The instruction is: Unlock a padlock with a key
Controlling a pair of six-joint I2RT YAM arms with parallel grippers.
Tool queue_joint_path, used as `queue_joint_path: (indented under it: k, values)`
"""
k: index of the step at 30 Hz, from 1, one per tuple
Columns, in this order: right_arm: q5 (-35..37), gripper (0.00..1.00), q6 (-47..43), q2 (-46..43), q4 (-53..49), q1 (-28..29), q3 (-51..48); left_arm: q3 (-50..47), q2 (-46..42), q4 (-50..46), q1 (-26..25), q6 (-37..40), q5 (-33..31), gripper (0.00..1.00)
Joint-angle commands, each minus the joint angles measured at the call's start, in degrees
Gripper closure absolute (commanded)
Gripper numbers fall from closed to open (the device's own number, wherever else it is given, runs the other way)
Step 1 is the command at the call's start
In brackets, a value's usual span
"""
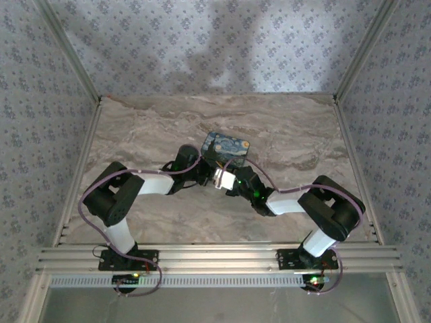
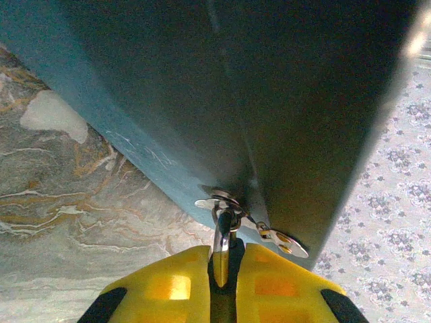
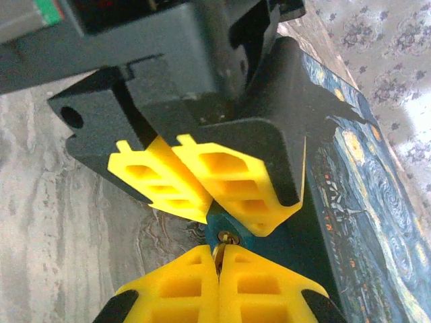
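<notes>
The padlock [image 3: 221, 227] is a small bluish body pinched between the yellow fingers [image 3: 236, 185] of my left gripper [image 1: 207, 173]. Its brass keyhole faces the right wrist camera. My right gripper [image 3: 217, 252] is shut on the thin key [image 3: 219, 254], whose tip sits at the keyhole. In the left wrist view my left gripper [image 2: 224, 254] is shut on the padlock [image 2: 221, 259]. The padlock's shackle [image 2: 225, 219] loops through a ring on the painted box [image 2: 269, 101]. In the top view my right gripper [image 1: 232, 182] meets the left just in front of the box.
The blue-and-yellow painted box [image 1: 226, 149] stands mid-table, right behind both grippers. A small ring with metal tags [image 2: 286, 243] hangs beside the shackle. Marbled tabletop [image 1: 296, 141] lies all round, enclosed by patterned walls [image 1: 202, 47] at the back and sides.
</notes>
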Motion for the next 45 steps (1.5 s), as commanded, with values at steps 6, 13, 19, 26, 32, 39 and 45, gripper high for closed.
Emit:
queue_joint_path:
  k: [6,13,19,26,32,39,45]
  values:
    - [3.3,1.0,14.1,-2.2,0.2,0.5,2.5,0.4,-2.5,1.6,-0.9,-0.5,1.5,1.0]
    - [2.7,1.0,24.6,-2.4,0.9,0.5,1.8,0.4,-2.3,1.5,-1.0,-0.5,1.2,1.0]
    - [0.5,1.0,33.0,-2.4,2.5,0.5,0.9,0.6,-2.2,1.4,-1.1,-0.4,1.2,1.0]
    - [0.9,1.0,32.7,-2.2,1.9,0.5,0.9,0.5,-2.2,1.2,-1.2,-0.2,1.0,1.0]
    - [1.0,1.0,32.7,-2.0,1.4,0.5,1.0,0.4,-2.6,0.4,-1.2,0.4,0.6,0.95]
    - [1.0,1.0,32.9,-1.3,1.0,0.5,1.0,0.3,-4.6,-2.7,-0.7,2.6,-0.7,0.78]
    - [0.1,1.0,34.4,-1.2,0.9,0.5,0.9,0.0,-6.4,-5.5,0.1,4.1,-1.4,0.62]
